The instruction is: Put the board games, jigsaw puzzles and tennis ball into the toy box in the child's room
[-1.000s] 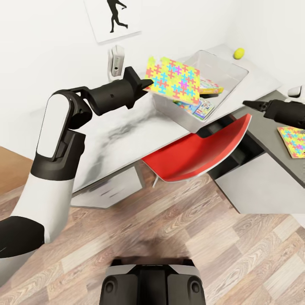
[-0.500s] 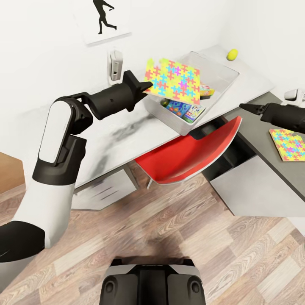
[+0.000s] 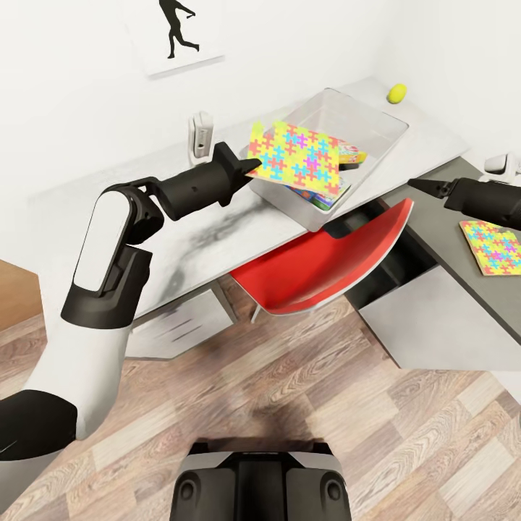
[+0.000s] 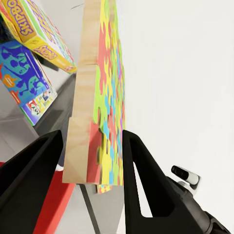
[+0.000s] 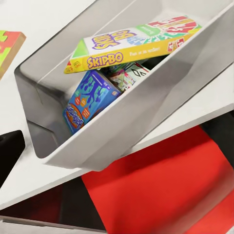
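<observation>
light: bright, even; shadows: soft smudge on table (image 3: pixel 210 239); focus: sharp; glare: none

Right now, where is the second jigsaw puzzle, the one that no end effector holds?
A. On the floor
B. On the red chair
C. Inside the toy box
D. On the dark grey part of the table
D: the free jigsaw puzzle lies flat on the dark grey table section, near the right end effector.

I read "SKIPBO" on the yellow game box (image 5: pixel 136 46), on its top face and side edge, lying in the toy box (image 5: pixel 161 109). The left wrist view shows "SKIPBO" on it too.
</observation>
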{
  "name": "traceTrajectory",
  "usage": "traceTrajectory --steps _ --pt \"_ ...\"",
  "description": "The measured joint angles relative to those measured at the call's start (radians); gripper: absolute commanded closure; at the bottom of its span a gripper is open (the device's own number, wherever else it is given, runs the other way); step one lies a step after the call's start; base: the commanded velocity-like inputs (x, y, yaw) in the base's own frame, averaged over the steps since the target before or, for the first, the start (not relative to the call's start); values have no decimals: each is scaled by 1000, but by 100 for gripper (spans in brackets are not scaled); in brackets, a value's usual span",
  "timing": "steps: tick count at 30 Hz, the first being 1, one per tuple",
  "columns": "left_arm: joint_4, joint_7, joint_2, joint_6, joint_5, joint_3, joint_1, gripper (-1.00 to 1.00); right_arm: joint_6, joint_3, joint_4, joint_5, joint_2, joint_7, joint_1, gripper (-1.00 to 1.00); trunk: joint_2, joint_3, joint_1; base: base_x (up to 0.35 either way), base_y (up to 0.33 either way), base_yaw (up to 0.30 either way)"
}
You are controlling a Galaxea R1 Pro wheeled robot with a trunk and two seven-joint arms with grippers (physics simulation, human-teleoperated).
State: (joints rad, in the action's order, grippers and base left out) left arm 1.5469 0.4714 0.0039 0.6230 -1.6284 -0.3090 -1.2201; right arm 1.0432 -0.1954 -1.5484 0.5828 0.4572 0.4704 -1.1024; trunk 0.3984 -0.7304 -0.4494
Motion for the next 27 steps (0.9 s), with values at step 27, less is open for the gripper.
traceTrajectory --steps 27 --pt "-28 51 30 34 -24 15 -62 100 0 4 -15 1 -11 -22 -62 -100 0 0 0 0 0 0"
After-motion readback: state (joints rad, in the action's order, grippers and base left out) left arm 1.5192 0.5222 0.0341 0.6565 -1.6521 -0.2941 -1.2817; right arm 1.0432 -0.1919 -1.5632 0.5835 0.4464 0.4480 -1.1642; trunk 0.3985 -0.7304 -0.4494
